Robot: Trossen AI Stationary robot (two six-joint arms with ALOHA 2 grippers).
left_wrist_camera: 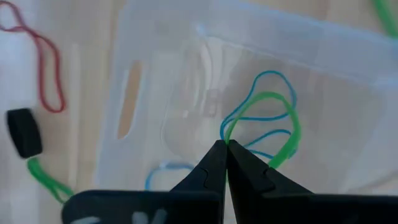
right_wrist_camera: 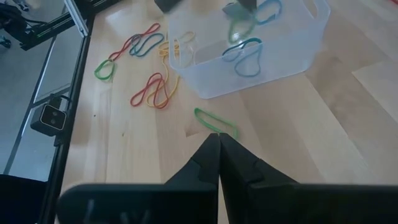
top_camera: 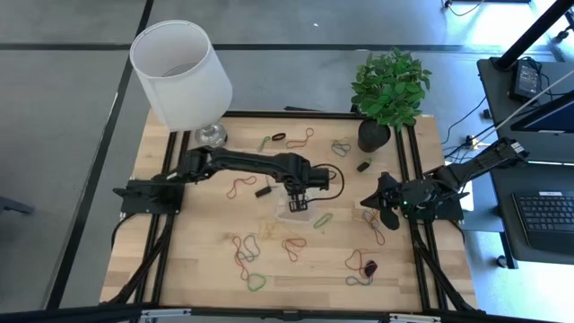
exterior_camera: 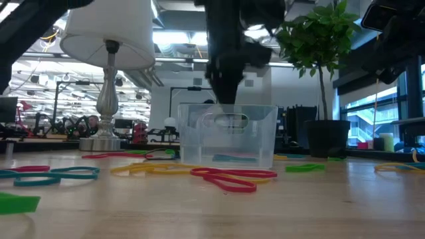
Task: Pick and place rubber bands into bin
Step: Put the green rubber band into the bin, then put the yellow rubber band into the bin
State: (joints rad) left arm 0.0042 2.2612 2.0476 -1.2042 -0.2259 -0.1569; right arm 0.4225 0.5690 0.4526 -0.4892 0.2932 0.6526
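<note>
The clear bin [top_camera: 300,213] stands mid-table; in the low view the bin [exterior_camera: 229,136] shows a teal rubber band lying on its floor. My left gripper [left_wrist_camera: 224,148] hangs over the bin's inside, shut on a green rubber band [left_wrist_camera: 264,115]. Many more rubber bands [top_camera: 244,256] lie scattered flat on the wooden table. To the bin's right, my right gripper [right_wrist_camera: 219,140] is shut with nothing in it; a green band [right_wrist_camera: 214,121] lies just ahead of it. My left gripper pinches a green band at one spot of its loop [left_wrist_camera: 227,132], between its fingertips. The fingers come from above, pointing steeply down. The loop sticks out past the tips over the bin's inside; whether it touches the bin's floor I cannot tell.
A white lamp [top_camera: 184,72] stands at the far left, a potted plant [top_camera: 390,90] at the far right. A small black block [top_camera: 263,190] lies left of the bin. Bands spread along the near [top_camera: 359,265] and far [top_camera: 287,139] parts of the table.
</note>
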